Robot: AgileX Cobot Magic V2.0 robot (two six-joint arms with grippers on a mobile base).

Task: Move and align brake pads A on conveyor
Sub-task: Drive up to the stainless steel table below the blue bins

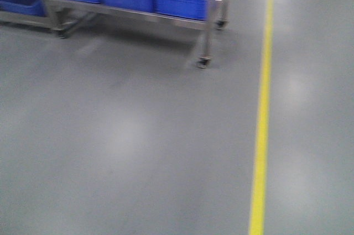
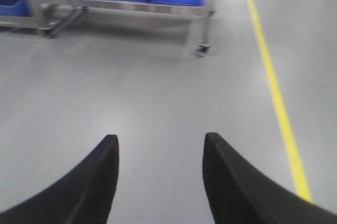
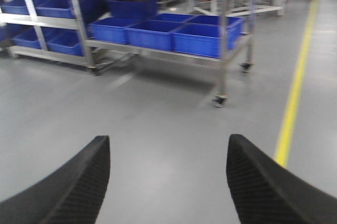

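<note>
The brake pads A and the conveyor are out of view in every frame. My left gripper [image 2: 160,139] is open over bare grey floor, its two black fingers spread with nothing between them. My right gripper [image 3: 168,140] is open too, wider, and also holds nothing. Both wrist views look out across the floor toward a metal trolley. All frames are blurred.
A wheeled stainless trolley [image 1: 206,30] carrying blue plastic bins [image 1: 180,0] stands at the far left; the trolley [image 3: 221,55] shows ahead in the right wrist view, with more shelving [image 3: 31,23] of blue bins beside it. A yellow floor line [image 1: 263,113] runs along the right.
</note>
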